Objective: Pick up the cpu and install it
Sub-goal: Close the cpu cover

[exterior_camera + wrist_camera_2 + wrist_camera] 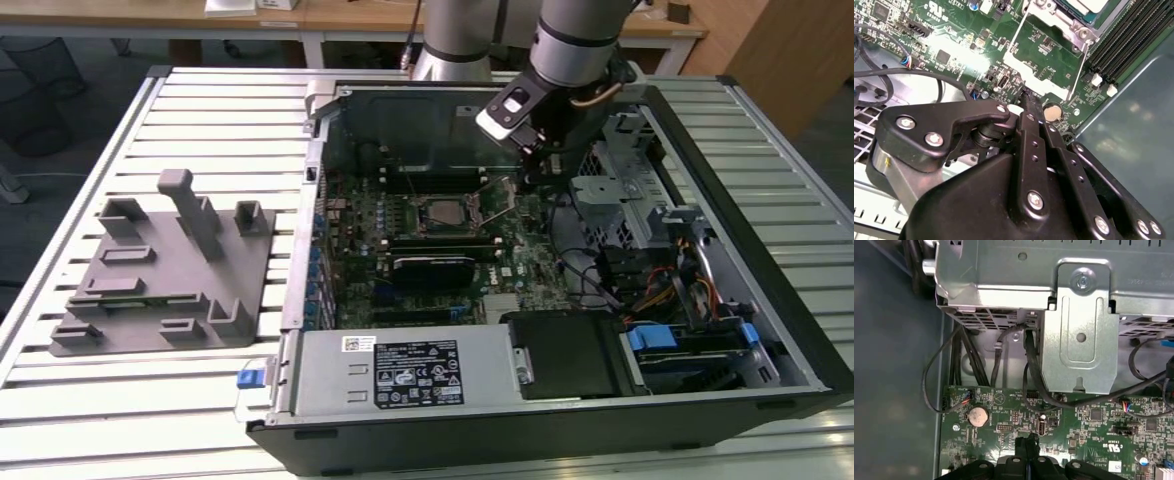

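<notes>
One cpu (441, 211) lies in the single socket (442, 192) mid-motherboard, its top cut off in the second wrist view. One gripper (1027, 442) has its fingers pinched together on nothing visible, beside the socket and near one coin battery (977, 416). Whether the tips touch the board is unclear. One grey holder block (160, 270) sits on the table (160, 400).

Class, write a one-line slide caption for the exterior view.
A robot's gripper hangs over the circuit board inside an open computer case, beside the socket holding the cpu.
</notes>
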### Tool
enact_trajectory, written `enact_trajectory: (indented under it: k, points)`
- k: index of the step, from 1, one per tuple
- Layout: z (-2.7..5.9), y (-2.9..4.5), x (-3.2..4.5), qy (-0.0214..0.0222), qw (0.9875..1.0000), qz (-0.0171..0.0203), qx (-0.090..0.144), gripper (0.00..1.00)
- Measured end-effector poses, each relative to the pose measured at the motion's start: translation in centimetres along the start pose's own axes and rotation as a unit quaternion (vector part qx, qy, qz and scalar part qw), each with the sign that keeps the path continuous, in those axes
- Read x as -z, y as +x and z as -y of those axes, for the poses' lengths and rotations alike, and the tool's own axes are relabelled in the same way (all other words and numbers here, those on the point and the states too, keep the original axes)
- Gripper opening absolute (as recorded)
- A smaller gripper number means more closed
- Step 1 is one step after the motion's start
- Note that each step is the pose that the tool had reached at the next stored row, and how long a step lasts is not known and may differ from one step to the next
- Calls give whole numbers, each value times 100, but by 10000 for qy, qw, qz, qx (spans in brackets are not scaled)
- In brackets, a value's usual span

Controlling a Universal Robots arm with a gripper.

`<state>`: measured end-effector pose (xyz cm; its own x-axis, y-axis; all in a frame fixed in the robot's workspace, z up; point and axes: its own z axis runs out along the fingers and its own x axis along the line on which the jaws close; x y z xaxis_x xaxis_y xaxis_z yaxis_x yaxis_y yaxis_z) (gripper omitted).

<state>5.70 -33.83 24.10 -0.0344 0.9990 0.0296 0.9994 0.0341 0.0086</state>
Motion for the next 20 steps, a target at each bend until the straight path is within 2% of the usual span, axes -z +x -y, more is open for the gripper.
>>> enact_trajectory:
  k: [12,20]
  points:
    - [167,4,-20,0,10000,-3,5,11]
    - [174,5,-20,0,10000,-6,5,11]
